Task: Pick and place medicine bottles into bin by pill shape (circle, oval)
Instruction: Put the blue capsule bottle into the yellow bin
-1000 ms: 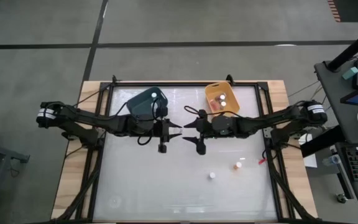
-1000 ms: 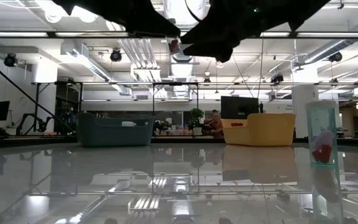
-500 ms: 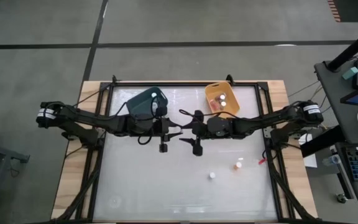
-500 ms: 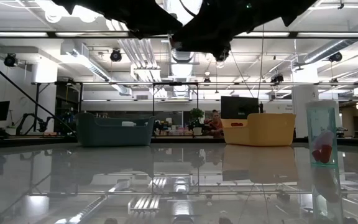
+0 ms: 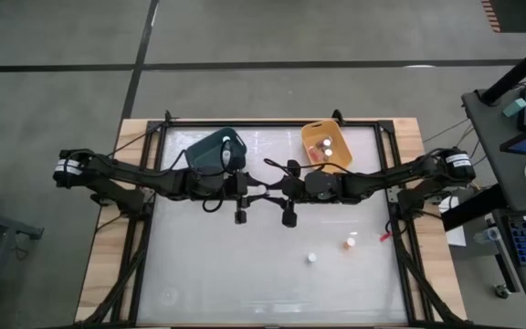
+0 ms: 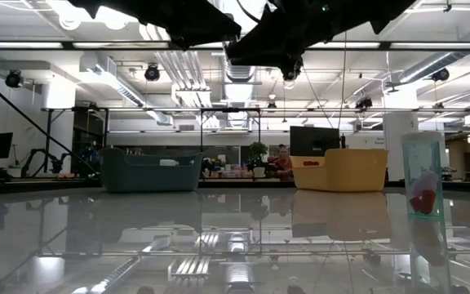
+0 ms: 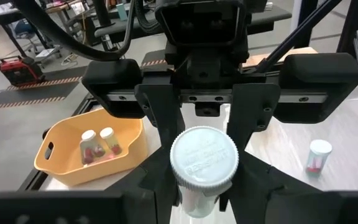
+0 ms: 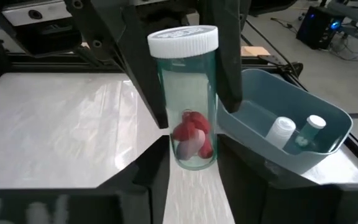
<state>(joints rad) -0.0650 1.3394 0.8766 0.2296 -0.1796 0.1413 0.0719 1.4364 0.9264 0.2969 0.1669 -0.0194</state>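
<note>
Both arms meet over the middle of the table [image 5: 199, 274], their tips facing one another above the glossy white top. Between them is a single medicine bottle [image 8: 185, 99], clear green-tinted with a white ribbed cap and red pills at its bottom. In the right wrist view the left gripper [image 8: 188, 81] pinches the bottle from both sides, its dark fingers [image 8: 145, 74] pressed against the glass just under the cap. In the left wrist view the same bottle [image 7: 204, 165] shows cap-first, and the right gripper [image 7: 205, 118] has its two fingers [image 7: 163, 134] drawn in close on either side of it; I cannot tell for sure whether they press on it. From above, the two grippers meet at one spot, left gripper [image 5: 256, 194] and right gripper [image 5: 268, 192] almost nose to nose.

The blue-grey bin [image 5: 210, 151] sits at the far edge behind the left arm, with two white-capped bottles [image 8: 297, 130] in it. The yellow bin [image 5: 322, 144] sits beside it behind the right arm, holding two more bottles [image 7: 98, 144]. Nearer the front right of the table stand a white-capped bottle [image 5: 311, 259] and an orange-tinted bottle [image 5: 349, 243], apart from each other, with a small red scrap [image 5: 383, 236] by the right rail.
</note>
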